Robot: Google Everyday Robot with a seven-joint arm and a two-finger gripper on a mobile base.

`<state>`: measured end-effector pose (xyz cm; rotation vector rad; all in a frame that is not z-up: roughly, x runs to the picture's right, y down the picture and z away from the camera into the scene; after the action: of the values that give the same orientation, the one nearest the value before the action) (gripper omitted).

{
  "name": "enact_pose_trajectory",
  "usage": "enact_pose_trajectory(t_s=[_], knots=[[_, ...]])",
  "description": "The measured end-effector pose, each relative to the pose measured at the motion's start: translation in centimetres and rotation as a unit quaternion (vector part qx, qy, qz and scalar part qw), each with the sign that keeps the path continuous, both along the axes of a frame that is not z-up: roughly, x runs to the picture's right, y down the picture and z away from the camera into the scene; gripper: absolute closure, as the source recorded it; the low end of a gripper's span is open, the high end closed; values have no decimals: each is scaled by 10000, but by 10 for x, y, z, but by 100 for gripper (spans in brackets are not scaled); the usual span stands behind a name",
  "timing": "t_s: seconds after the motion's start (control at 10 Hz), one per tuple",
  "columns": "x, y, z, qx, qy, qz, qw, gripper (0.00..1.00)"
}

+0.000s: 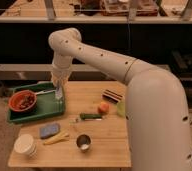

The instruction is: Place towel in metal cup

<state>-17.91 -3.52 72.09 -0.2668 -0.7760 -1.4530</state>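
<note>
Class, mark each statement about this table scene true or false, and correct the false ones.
1. The metal cup stands in the green tray. False: it stands on the bare table, near the front edge.
2. The gripper is above the tray's right end. True.
3. The red bowl sits in the tray. True.
4. The towel lies in the metal cup. False: it hangs at the gripper, over the tray.
5. The white cup stands beside the orange fruit. False: it stands at the table's front left corner, far from the fruit.
</note>
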Motion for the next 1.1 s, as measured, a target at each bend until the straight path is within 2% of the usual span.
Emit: enact_pose_trajectory(t_s=[0.2, 0.4, 0.8, 0.9, 1.1], knots=[[0, 15, 3, -278, -22, -132, 9995, 100], [18, 47, -11, -603, 94, -172, 9980, 100], [74, 123, -62, -911, 396, 138, 9950, 100], [92, 147, -72, -1045, 462, 270, 9931, 100], [113, 188, -71, -1339, 504, 449, 9887, 100]])
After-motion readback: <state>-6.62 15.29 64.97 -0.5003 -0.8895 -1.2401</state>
